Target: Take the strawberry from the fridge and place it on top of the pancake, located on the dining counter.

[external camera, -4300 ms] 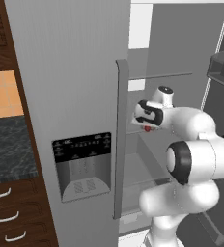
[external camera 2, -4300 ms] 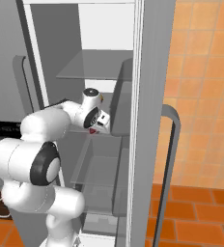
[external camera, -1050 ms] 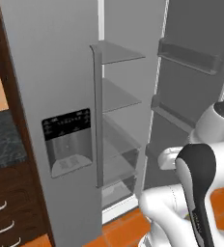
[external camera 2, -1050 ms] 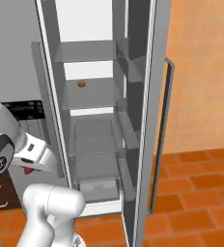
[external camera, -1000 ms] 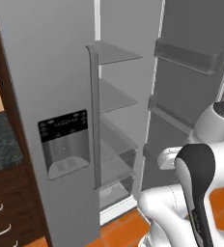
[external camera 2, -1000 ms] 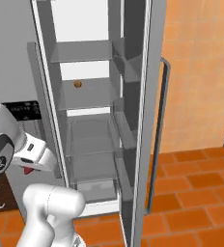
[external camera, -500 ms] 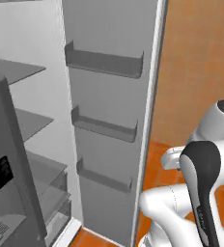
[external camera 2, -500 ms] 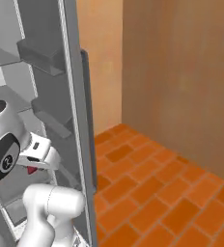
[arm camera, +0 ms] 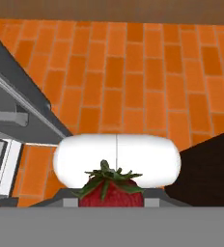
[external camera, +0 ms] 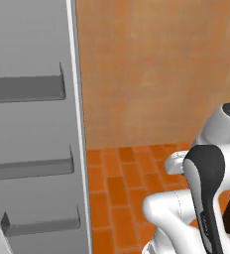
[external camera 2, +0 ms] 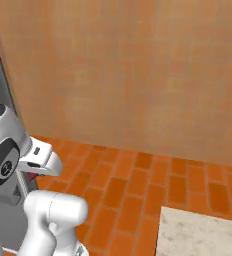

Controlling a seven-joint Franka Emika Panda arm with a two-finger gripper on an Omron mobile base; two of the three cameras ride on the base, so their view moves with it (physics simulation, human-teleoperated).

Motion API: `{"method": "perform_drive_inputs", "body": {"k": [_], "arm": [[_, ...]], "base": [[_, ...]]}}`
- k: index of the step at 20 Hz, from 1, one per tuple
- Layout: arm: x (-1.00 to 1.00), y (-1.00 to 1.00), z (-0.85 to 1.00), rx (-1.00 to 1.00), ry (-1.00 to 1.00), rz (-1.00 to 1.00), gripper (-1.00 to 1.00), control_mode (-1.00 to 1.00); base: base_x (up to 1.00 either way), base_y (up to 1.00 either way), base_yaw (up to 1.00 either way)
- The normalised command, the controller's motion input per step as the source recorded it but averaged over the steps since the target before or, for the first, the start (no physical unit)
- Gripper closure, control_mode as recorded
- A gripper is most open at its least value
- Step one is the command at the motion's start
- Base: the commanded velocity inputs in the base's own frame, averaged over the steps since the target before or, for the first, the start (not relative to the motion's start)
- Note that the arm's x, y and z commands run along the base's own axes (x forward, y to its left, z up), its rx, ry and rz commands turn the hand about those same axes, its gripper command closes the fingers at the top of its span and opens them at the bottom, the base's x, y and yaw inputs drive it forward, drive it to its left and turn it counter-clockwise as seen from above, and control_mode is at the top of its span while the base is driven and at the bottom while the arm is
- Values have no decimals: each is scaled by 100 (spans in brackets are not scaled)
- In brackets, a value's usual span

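Hand view: gripper (arm camera: 111, 201) clamps the strawberry (arm camera: 110, 189), leaves up. Judgement: hold the grip firm, carry level toward the dining counter (external camera 2: 203, 234); avoid fridge (external camera: 32, 149) door.

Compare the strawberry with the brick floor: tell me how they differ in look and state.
The strawberry is deep red with a green leafy top; the brick floor is orange, laid in rectangular tiles. The strawberry is rounded and carried above the ground at the gripper; the floor lies flat below it. Both are warm reddish tones.
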Motion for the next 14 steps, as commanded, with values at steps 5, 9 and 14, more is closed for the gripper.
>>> {"method": "perform_drive_inputs", "body": {"k": [5,9,14], "arm": [[0,0,0,0,0,0,100,100],[0,0,0,0,0,0,100,100],[0,0,0,0,0,0,100,100]], "base": [[18,-23,-60],[71,0,2],[100,0,7]]}}
